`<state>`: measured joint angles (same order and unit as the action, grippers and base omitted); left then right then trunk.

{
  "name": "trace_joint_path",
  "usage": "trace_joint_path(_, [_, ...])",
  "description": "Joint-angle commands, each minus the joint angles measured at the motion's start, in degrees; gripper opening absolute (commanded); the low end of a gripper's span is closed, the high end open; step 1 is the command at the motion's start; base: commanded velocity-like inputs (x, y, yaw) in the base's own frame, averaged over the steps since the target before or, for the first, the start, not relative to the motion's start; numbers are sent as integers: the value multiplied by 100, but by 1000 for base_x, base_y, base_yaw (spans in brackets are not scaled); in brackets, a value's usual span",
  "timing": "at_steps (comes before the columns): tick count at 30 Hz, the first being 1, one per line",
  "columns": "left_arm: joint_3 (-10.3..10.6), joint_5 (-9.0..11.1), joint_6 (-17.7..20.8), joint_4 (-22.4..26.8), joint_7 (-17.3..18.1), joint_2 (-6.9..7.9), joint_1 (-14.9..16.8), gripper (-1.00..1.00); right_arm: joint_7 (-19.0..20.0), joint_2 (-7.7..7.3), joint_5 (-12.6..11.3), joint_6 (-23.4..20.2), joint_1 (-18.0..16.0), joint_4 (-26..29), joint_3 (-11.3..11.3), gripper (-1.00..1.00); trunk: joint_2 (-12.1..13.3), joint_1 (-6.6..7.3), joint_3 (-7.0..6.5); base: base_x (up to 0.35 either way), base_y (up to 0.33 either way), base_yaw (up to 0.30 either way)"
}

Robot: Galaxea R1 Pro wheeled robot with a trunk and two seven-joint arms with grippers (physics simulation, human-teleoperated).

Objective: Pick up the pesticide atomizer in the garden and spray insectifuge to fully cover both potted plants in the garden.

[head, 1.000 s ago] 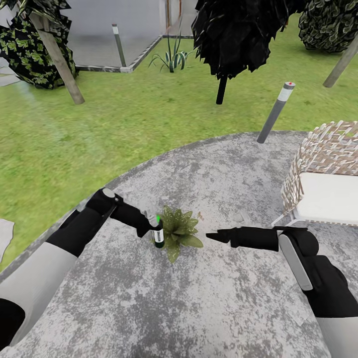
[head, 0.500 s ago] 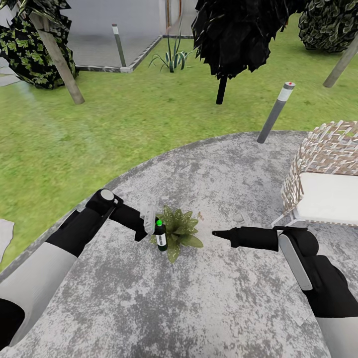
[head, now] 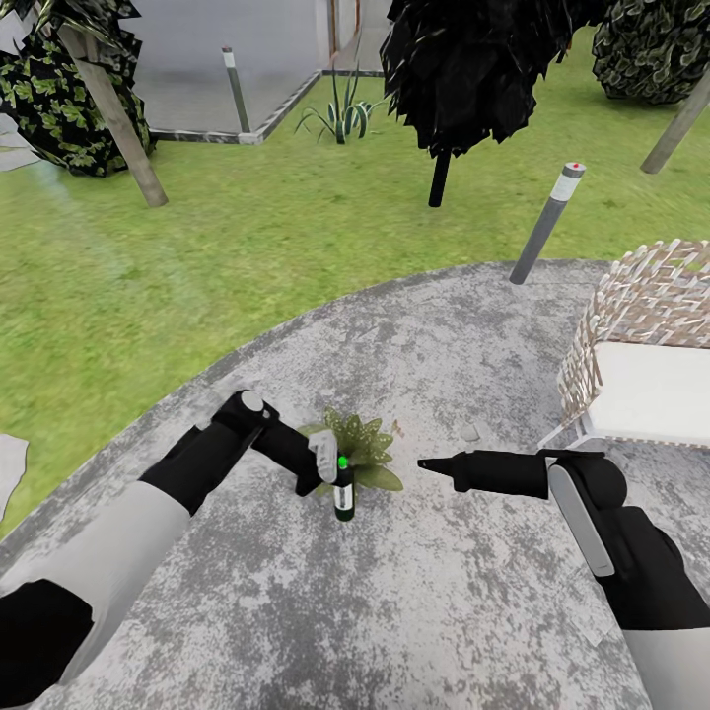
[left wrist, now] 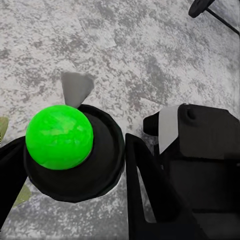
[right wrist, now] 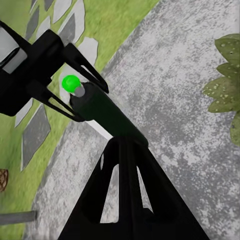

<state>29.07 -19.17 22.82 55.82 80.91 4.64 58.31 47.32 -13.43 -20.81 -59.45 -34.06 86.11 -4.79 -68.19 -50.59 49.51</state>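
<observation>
one atomizer (head: 343, 496), now shifted right

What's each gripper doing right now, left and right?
Left gripper: shut on the pesticide atomizer, held upright.
Right gripper: shut, holding nothing.

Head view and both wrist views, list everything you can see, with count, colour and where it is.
pesticide atomizer: one, dark green, green dot on top, in the left gripper
potted plant: one, speckled green, behind the atomizer
stone patio: one, mottled grey, underfoot
lawn: green, beyond the patio
bollard lamp: one, grey, patio's far edge
wicker seat: one, pale, white cushion, right
agave: one, striped blue-green, far lawn
left gripper: black, around the atomizer
right gripper: black, pointing at the plant
</observation>
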Motion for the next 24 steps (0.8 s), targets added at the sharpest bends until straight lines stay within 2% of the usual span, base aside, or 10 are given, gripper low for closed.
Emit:
trace_joint_path(1, [14,-65,63,8,22,-25,9,-100,25,-3,16,-17,-4,2,-3,-100,-3,0,4,0,0,0])
trace_joint_path(7, [23,-472,66,8,22,-270,16,-100,26,-2,16,-17,-4,2,-10,-100,-3,0,4,0,0,0])
trace_joint_path(9, [36,-526,65,8,21,-347,22,-100,30,-2,16,-16,-4,2,-13,-100,-3,0,4,0,0,0])
trace_joint_path(14, [364,-667,69,16,18,-427,36,-100,31,-2,16,-16,-4,2,-20,-100,-3,0,4,0,0,0])
trace_joint_path(17, [438,-724,73,16,13,-567,50,-100,30,-2,16,-19,-4,2,-21,-100,-3,0,4,0,0,0])
trace_joint_path(21, [504,-1041,110,16,12,-692,59,-100,27,-2,16,-19,-4,2,-21,-100,-3,0,4,0,0,0])
trace_joint_path(24, [511,-1103,190,16,19,-736,119,-100,17,-2,16,-17,-4,1,-21,-100,-3,0,4,0,0,0])
